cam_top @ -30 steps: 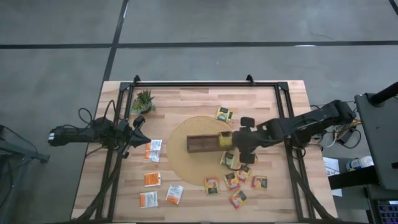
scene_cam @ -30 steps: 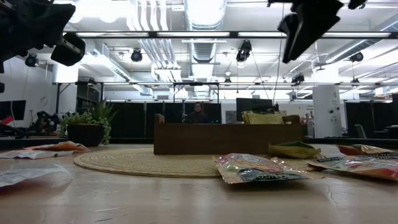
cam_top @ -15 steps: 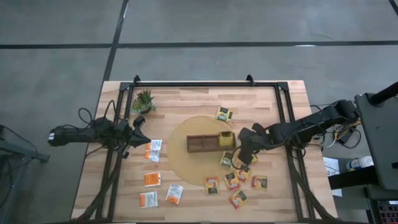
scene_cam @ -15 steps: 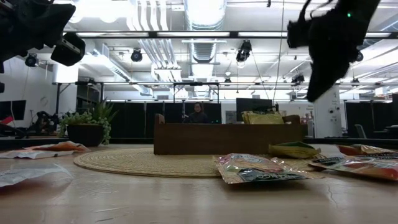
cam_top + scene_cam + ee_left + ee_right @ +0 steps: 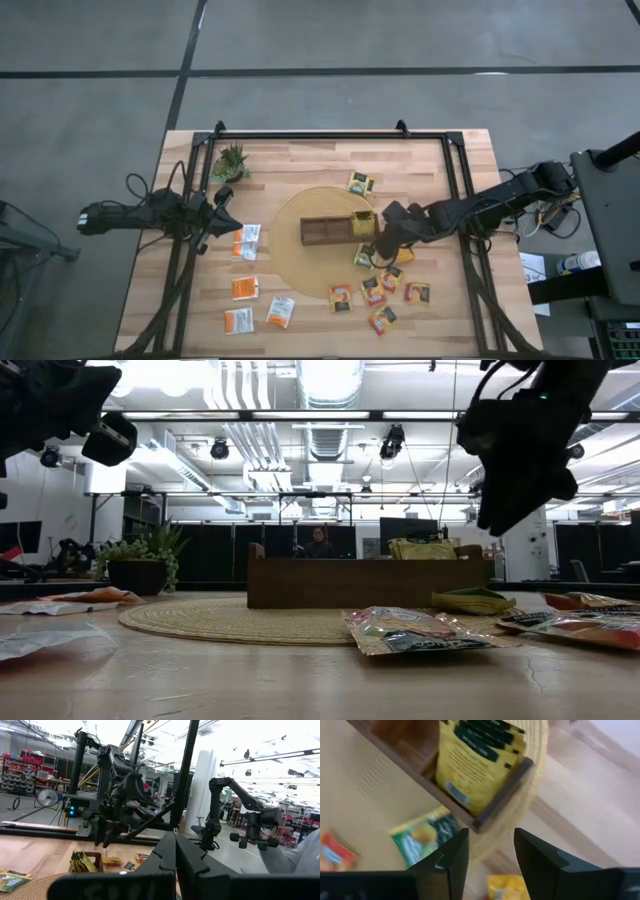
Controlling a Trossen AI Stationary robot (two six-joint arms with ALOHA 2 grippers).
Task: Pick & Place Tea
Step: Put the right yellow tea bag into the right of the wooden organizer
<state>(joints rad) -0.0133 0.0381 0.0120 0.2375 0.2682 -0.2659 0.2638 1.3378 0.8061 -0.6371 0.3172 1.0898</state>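
The dark wooden tray [image 5: 325, 230] lies on a round woven mat [image 5: 300, 262]. Yellow-green tea sachets [image 5: 475, 765] stand on edge in the compartment at its right end. My right gripper [image 5: 383, 247] [image 5: 490, 865] is open and hangs just off that end, above the mat's right rim. A yellow-green sachet [image 5: 422, 840] lies flat on the mat below and beside its fingers. More sachets [image 5: 385, 290] lie spread on the table nearby. My left gripper [image 5: 228, 209] [image 5: 175, 845] is shut and waits at the table's left side.
A small potted plant [image 5: 231, 161] stands at the far left corner. White-and-orange sachets [image 5: 247, 242] and orange ones [image 5: 245, 288] lie on the left half, and one sachet [image 5: 360, 182] lies beyond the mat. A black frame [image 5: 320, 135] borders the table.
My right gripper has come down from high over the tray's right end and shifted a little toward the near edge. It now hangs lower, beside the tray's end. The tray and the sachets have stayed where they were.
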